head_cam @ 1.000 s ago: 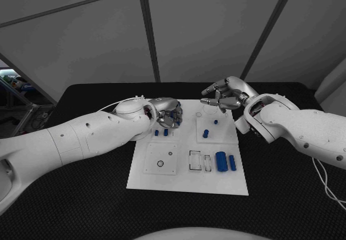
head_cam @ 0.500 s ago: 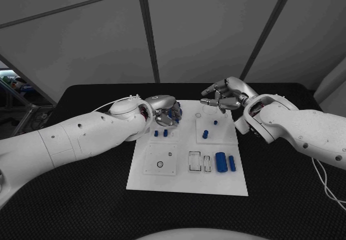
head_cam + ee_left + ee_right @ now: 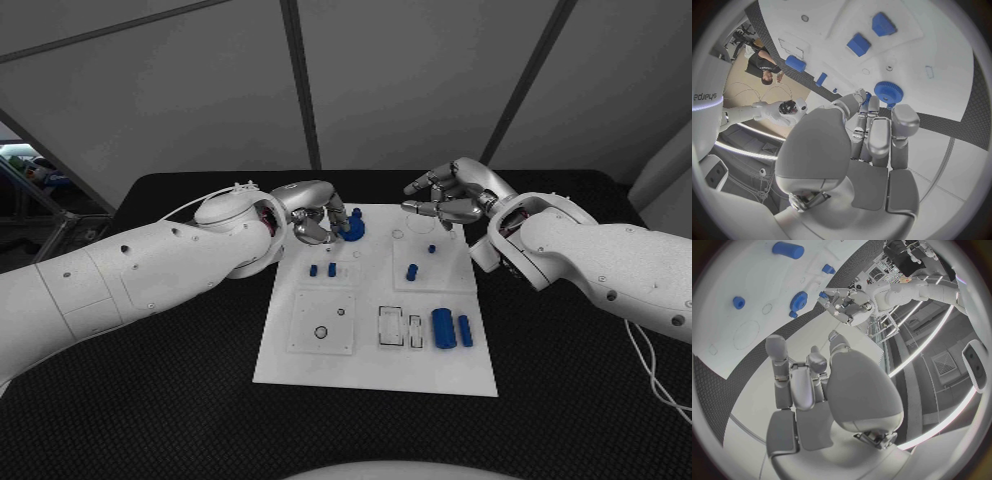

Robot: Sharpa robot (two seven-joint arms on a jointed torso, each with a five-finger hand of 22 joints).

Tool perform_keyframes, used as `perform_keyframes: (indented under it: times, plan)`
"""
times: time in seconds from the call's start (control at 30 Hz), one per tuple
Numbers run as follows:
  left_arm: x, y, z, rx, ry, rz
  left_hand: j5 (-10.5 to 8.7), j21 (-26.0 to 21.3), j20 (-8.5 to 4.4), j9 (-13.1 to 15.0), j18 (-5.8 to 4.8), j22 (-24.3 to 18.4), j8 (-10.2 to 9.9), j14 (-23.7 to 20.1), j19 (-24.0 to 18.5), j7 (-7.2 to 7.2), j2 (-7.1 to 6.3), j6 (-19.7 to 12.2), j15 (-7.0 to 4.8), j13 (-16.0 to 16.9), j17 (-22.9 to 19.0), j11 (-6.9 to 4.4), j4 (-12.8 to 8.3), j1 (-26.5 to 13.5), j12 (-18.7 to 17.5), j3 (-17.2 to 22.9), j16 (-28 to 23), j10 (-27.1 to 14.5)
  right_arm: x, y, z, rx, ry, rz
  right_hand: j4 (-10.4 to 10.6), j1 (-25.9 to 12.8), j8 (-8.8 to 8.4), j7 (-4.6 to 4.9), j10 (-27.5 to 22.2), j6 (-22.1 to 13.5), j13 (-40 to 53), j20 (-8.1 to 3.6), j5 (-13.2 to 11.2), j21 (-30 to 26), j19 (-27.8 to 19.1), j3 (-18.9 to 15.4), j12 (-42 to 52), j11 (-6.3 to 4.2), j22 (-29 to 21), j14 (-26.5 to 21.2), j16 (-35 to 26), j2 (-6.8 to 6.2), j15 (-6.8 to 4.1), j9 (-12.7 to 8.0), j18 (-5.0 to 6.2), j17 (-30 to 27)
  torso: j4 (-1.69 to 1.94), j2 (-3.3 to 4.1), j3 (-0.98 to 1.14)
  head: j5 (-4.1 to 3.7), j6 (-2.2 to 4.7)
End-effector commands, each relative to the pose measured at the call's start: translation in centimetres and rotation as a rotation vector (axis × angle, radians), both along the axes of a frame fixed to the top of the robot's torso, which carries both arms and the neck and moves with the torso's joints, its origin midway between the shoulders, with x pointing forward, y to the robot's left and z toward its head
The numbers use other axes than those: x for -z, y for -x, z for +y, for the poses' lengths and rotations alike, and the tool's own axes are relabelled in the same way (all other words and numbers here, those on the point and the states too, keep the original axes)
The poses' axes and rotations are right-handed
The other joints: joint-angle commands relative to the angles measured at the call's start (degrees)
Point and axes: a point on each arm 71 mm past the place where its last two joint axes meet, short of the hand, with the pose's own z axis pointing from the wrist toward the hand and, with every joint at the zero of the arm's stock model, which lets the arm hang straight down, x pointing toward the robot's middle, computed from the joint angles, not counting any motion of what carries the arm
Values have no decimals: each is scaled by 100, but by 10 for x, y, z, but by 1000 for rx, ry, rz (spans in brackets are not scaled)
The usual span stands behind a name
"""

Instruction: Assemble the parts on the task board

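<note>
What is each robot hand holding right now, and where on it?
Left robot hand seems to pinch the blue gear at its rim; the contact is unclear. Right robot hand holds nothing.

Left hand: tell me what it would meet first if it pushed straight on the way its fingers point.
Probably the blue gear, which sits just beyond the left hand and looks close to or touching its fingertips. Contact is hard to judge. Beyond the gear lies the white board.

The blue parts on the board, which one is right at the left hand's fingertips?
The round toothed blue gear at the far edge of the task board. It sits by the left hand; the other blue parts lie nearer the robot, away from either hand.
</note>
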Motion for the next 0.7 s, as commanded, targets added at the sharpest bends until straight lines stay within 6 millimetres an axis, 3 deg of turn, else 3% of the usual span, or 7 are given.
perform_keyframes:
  times: [0.03,0.7]
  plan:
    - [-1,2,4,5,0,24,-25,11,4,3,-448,13,-49,34,17,11,-17,49,7,-2,-18,-10,12,-117,-55,15,16,56,-1,0,1,-6,-5,-8,17,13,40,-25,-41,-13,-1,-9,38,-40,-49,25,-14,3,-12,175,-41,53,-49,-6,76,-16,0,6,0,-6,-8]
    - [14,-1,22,-30,-15,60,-26,12,5,4,-448,24,-68,36,15,3,-42,64,6,0,-21,-12,15,-156,-89,-3,21,82,-1,0,-1,-2,-6,-11,17,18,46,-26,-37,-8,0,-10,40,-50,-52,29,-11,2,-24,173,-52,61,-50,-5,78,-27,-10,4,1,27,-34]
